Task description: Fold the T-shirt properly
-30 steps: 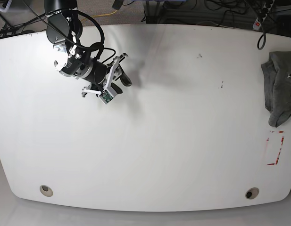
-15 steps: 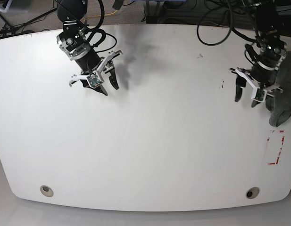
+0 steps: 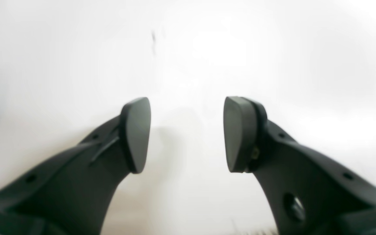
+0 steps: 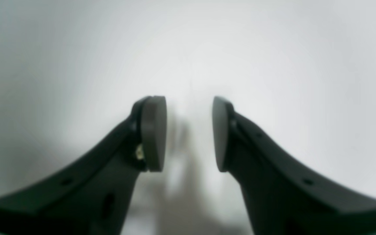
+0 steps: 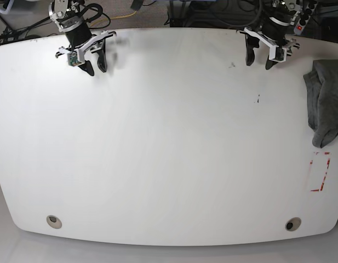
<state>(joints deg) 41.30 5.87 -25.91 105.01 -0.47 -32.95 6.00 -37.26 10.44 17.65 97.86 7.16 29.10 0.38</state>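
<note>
Lying in a crumpled heap, the T-shirt (image 5: 324, 101) sits at the right edge of the white desk (image 5: 169, 153), partly cut off by the picture. The left claw (image 5: 259, 59) hangs over the far side of the desk, near the shirt but not touching it, fingers apart and holding nothing. The right claw (image 5: 96, 64) hangs over the far left corner, fingers apart a little less, holding nothing too.

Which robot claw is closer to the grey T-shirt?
The left gripper, at the table's far right in the base view. The T-shirt lies bunched at that same right edge; the right gripper hangs at the far left corner.
</note>
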